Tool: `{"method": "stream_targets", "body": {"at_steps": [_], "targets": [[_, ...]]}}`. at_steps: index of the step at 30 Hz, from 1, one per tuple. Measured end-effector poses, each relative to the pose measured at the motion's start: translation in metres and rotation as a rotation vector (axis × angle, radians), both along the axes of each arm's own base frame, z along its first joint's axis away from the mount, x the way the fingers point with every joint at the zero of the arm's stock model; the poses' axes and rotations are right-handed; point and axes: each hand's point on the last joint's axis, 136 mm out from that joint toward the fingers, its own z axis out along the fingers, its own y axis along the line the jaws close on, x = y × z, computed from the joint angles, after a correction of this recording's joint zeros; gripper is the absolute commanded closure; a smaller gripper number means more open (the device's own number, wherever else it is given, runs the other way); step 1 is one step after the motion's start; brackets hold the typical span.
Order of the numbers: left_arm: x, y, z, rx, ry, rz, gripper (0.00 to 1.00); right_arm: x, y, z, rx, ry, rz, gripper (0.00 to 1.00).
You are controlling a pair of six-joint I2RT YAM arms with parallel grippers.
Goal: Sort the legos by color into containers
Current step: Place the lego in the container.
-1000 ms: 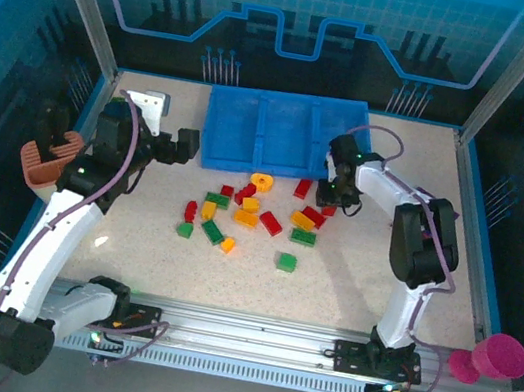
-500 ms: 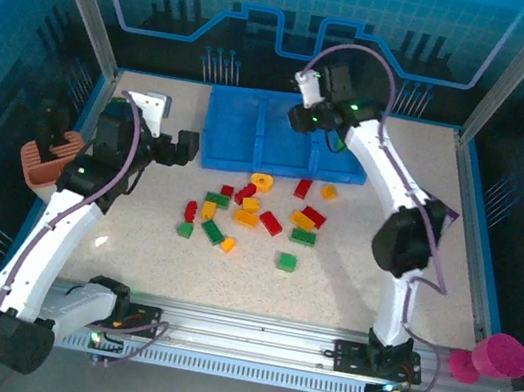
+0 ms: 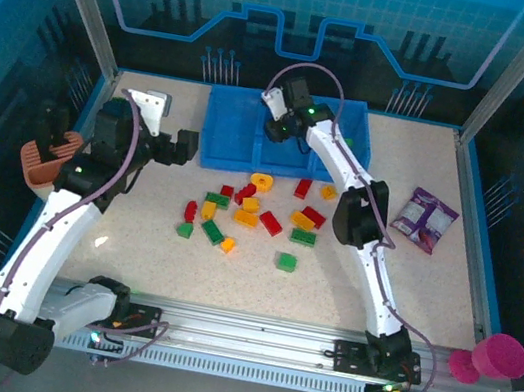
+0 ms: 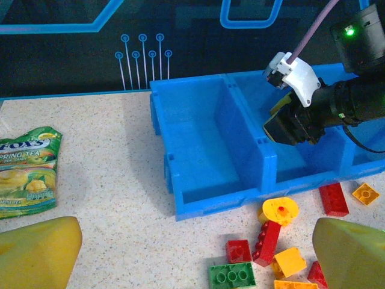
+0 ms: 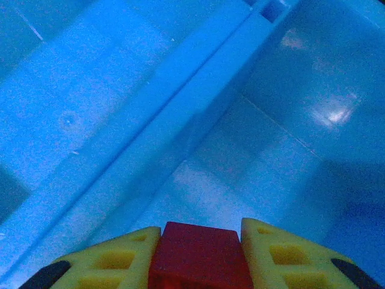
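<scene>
Top external view has the speckled table [image 3: 348, 282] with the blue tray [image 3: 237, 162] sitting at the far side, three compartments side by side. The right arm is stretched way out over it, and the right gripper [image 3: 276, 127] hangs above the middle compartment, just beside the divider to the left one. From the right wrist cam you can see its yellow fingers [image 5: 114, 262] pinched snug on a red brick [image 5: 198, 253], held up off the tray floor. The left gripper [image 3: 186, 145] sits near the tray's left front corner with its jaws spread wide and nothing between them. Off to the right there's a purple packet [image 3: 425, 218] lying flat, and the left wrist cam catches a green packet [image 4: 27, 171] to the left of the tray. A salmon holder [image 3: 44, 166] sits at the left edge and a pink cup [image 3: 497, 357] off the near right corner. The loose legos [image 3: 249, 212], red, yellow and green, are scattered on the table in front of the tray, with the yellow ring [image 3: 261, 182] closest to its front wall.
</scene>
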Motion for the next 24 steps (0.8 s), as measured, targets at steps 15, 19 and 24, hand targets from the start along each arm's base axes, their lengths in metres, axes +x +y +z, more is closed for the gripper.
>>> {"method": "stream_targets", "body": {"at_steps": [15,19,24], "targets": [[-0.005,-0.003,0.009,0.001,-0.043,-0.022,0.01,-0.002,-0.005,-0.021,-0.045,0.016,-0.014,0.51],[-0.005,-0.017,0.008,-0.066,-0.126,-0.089,0.00,-0.012,-0.008,-0.014,-0.043,0.032,-0.011,0.49],[-0.010,-0.042,-0.014,-0.169,-0.157,-0.209,0.01,-0.016,-0.008,0.037,0.010,-0.043,-0.012,0.47]]}}
